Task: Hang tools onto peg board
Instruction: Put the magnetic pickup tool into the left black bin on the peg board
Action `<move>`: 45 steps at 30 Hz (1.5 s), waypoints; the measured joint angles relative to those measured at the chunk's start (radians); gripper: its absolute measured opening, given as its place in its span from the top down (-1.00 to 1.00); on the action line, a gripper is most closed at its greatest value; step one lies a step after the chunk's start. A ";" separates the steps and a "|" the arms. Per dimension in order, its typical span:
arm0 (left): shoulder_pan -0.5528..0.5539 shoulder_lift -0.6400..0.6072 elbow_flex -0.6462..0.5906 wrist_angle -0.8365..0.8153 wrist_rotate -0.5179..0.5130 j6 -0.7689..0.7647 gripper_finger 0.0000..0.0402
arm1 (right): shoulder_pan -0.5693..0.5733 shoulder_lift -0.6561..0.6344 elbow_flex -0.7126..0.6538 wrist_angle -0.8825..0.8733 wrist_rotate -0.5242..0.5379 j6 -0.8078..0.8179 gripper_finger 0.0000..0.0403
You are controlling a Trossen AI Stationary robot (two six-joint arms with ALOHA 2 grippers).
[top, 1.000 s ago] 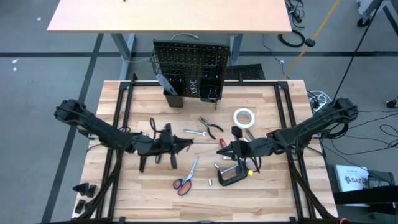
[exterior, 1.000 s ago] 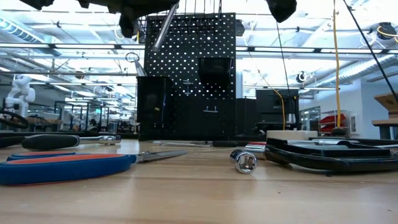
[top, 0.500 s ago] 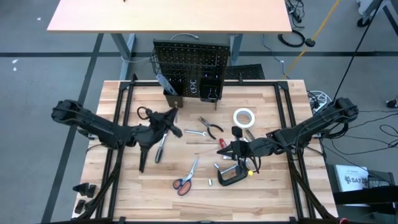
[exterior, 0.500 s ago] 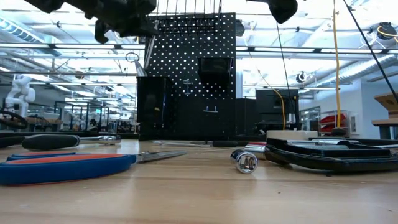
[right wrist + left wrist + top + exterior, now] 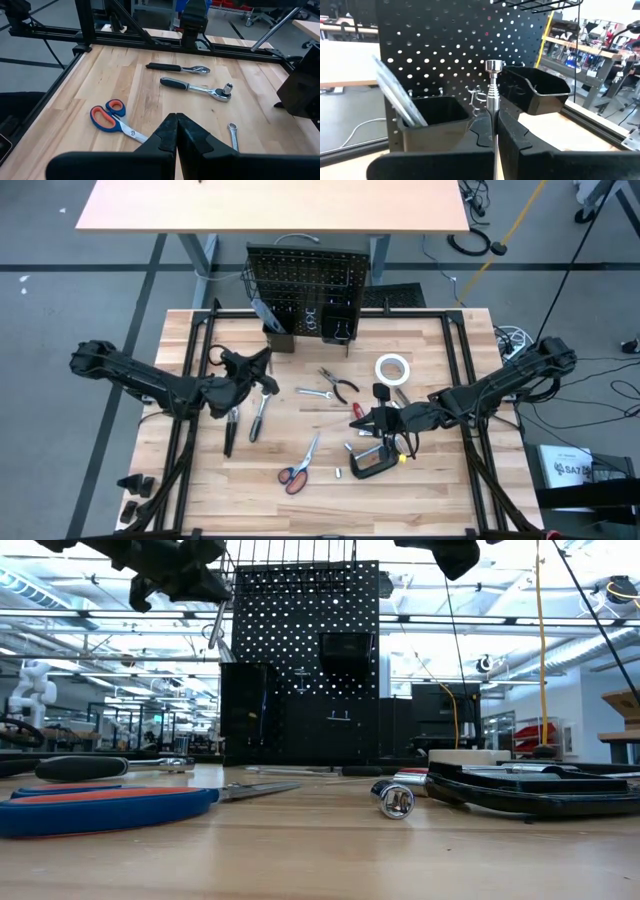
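Left claw (image 5: 495, 127) at frame left-centre pinched silver knurled tool (image 5: 493, 80) before peg board (image 5: 455, 45). Right claw (image 5: 176, 131) pressed together over bench (image 5: 300, 430), right-centre.

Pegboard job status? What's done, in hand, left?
Done: one flat silver tool in a black bin on the black perforated peg board. In hand: left gripper fingers shut on a silver knurled metal tool, facing the board. Left on the table: orange-handled scissors, black C-clamp, white tape roll, dark-handled pliers. Right gripper shut, empty.
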 joint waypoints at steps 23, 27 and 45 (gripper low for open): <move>0.159 -0.061 -0.085 0.291 0.109 -0.077 0.99 | 0.000 0.000 0.000 0.005 0.000 -0.014 1.00; 0.214 -0.061 -0.085 0.336 0.109 -0.098 0.99 | 0.000 0.000 0.000 0.005 0.000 -0.022 1.00; 0.385 0.080 -0.085 0.477 0.116 -0.203 0.99 | -0.004 0.000 0.000 0.013 0.000 -0.035 1.00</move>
